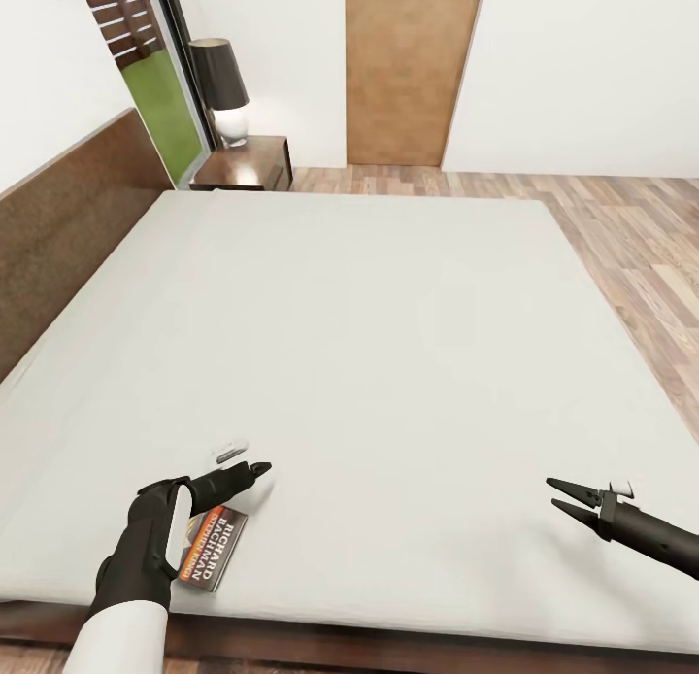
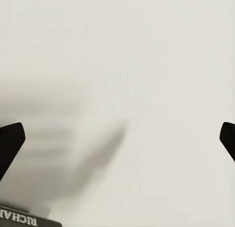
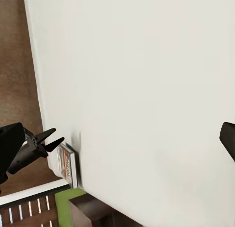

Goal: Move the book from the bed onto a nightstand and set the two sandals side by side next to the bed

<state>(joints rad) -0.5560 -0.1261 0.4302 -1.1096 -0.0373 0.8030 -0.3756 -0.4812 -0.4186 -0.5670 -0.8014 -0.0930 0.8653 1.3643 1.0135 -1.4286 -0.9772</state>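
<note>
The book lies flat near the front left corner of the bed, its cover showing an orange band and white lettering. My left gripper hovers open just beyond the book's far end, fingers pointing across the mattress. In the left wrist view the left gripper has its jaws wide apart over bare mattress, with the book's edge at the frame border. My right gripper is open and empty over the bed's front right part. The nightstand stands at the far head corner. The sandals are out of view.
A dark-shaded lamp stands on the nightstand. The brown headboard runs along the bed's left side. A wooden door is in the far wall, and plank floor lies to the bed's right.
</note>
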